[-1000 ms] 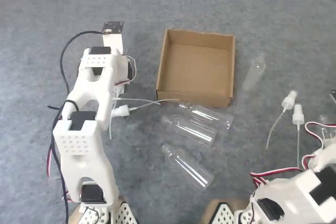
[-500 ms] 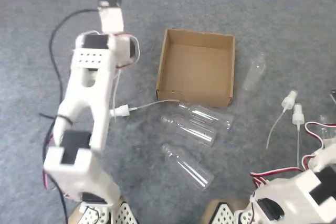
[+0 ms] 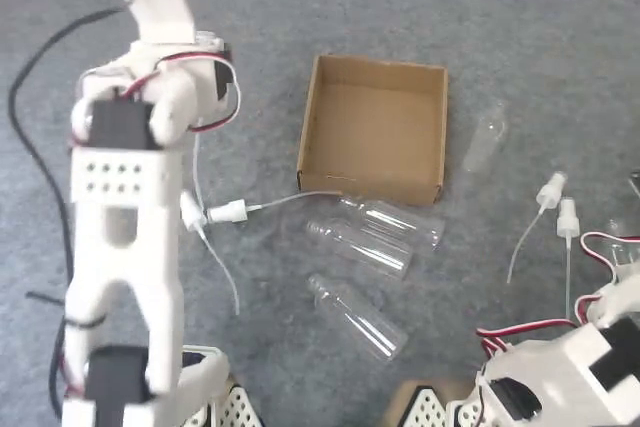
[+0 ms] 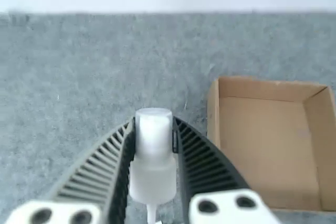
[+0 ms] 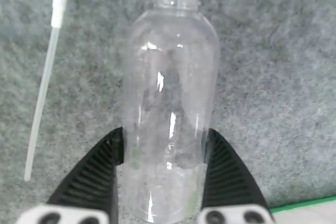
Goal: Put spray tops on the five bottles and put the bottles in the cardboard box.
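Jaws: my left gripper (image 4: 153, 129) was clamped on a spray top (image 4: 153, 153), and my right gripper (image 5: 164, 137) squeezed a clear bottle (image 5: 169, 93). The cardboard box (image 3: 372, 125) sat upper centre in the high view, with three bottles (image 3: 365, 247) lying just below it and two loose tops (image 3: 567, 215) at right.

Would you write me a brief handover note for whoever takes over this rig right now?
Left gripper is shut on a spray top, left of the cardboard box.
Right gripper is shut on an uncapped bottle.
Three bottles lie in front of the box, a fourth bottle to its right. Loose spray tops lie beside them and far right.
Done: nothing capped, box empty.
Left: cap all five, then box them.
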